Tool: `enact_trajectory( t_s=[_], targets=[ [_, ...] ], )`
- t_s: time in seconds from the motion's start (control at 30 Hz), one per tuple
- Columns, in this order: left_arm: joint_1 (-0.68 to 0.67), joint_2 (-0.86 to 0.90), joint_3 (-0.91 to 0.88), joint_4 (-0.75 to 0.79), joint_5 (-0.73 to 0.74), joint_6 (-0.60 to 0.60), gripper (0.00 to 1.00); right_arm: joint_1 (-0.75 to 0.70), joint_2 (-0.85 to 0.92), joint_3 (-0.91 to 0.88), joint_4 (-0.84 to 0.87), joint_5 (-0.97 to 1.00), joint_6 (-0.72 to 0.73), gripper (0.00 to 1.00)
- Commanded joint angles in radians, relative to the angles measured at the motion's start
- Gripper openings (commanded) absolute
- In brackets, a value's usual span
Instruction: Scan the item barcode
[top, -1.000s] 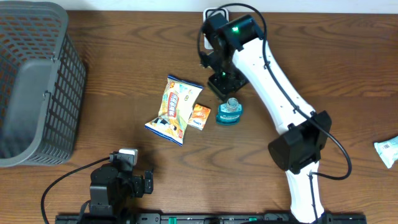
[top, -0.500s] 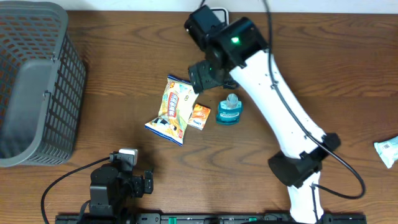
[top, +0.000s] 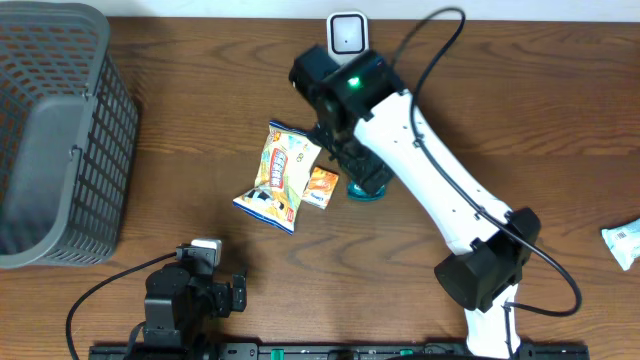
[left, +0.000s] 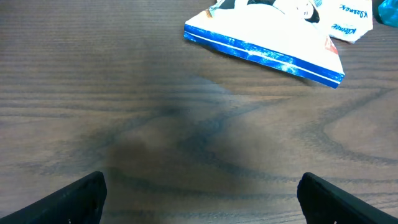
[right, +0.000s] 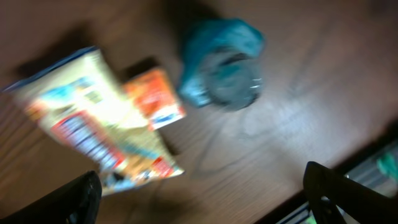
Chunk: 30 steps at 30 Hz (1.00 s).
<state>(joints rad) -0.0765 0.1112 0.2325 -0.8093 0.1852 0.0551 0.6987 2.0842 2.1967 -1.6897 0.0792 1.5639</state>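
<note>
A yellow snack bag (top: 280, 175) lies mid-table, with a small orange pack (top: 320, 187) against its right side and a blue bottle (top: 370, 192) just right of that. The white scanner (top: 347, 33) stands at the far edge. My right gripper (top: 362, 172) hangs over the bottle and hides part of it. In the blurred right wrist view it is open (right: 208, 199) and empty, above the bag (right: 93, 124), the pack (right: 155, 99) and the bottle (right: 221, 62). My left gripper (top: 232, 290) rests open (left: 202, 199) near the front edge, facing the bag (left: 267, 46).
A grey mesh basket (top: 60, 130) fills the left side of the table. A white packet (top: 625, 243) lies at the right edge. The right arm's white links (top: 440, 190) stretch from the front right across to the middle.
The right jaws have spread wider. The right arm has swung left and then down over the bottle, uncovering the scanner. The bottle, bag, pack and left arm have not moved.
</note>
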Motion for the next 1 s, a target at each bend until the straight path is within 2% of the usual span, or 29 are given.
enact_trajectory(
  t_s=[0.0,0.33,0.6,0.67,0.87,0.97],
  targets=[
    [0.003,-0.003,0.0,-0.024,0.009,-0.001,0.98,0.014,0.0,-0.071,0.003,0.02,0.221,0.99],
    [0.003,-0.003,0.0,-0.024,0.009,-0.001,0.98,0.012,0.012,-0.143,0.116,0.154,0.236,0.99],
    [0.003,-0.003,0.0,-0.024,0.009,-0.001,0.98,-0.011,0.042,-0.209,0.166,0.166,0.287,0.99],
    [0.003,-0.003,0.0,-0.024,0.01,-0.001,0.98,-0.018,0.043,-0.235,0.193,0.166,0.287,0.96],
    [0.003,-0.003,0.0,-0.024,0.009,-0.001,0.98,-0.023,0.043,-0.304,0.245,0.198,0.286,0.73],
    [0.003,-0.003,0.0,-0.024,0.009,-0.001,0.98,-0.023,0.043,-0.336,0.266,0.22,0.282,0.68]
  ],
)
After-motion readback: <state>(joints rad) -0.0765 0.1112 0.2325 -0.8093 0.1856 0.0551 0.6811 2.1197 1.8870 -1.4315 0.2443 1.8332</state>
